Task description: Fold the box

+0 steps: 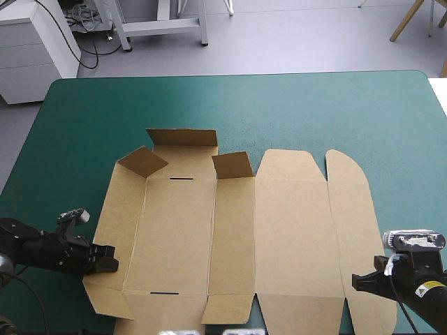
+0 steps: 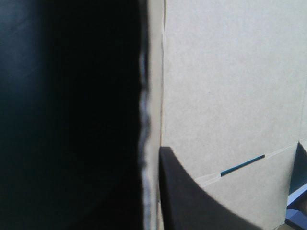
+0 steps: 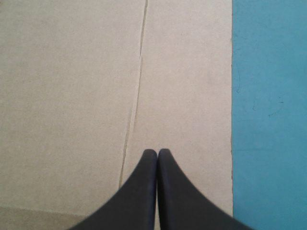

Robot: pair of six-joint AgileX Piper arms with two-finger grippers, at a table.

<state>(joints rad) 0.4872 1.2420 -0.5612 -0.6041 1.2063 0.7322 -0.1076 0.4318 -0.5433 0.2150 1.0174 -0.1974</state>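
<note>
Your left gripper (image 1: 110,262) is clamped on the left edge of the box (image 1: 234,237), close to its near-left corner. Your right gripper (image 3: 157,152) is pressed closed and grasps nothing, with its tip over the rightmost panel beside a crease. The brown box lies spread flat mid-table on the teal-green cover (image 1: 314,105), three small far flaps tilted up.

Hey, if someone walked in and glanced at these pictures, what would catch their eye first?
The brown box, a cut sheet lying mostly flat on the teal-green table, a few flaps raised at its far left. Then the two black pincers at its near corners: the left pincer clamped on the sheet's left edge, the right pincer shut over the board by its right edge.
</note>
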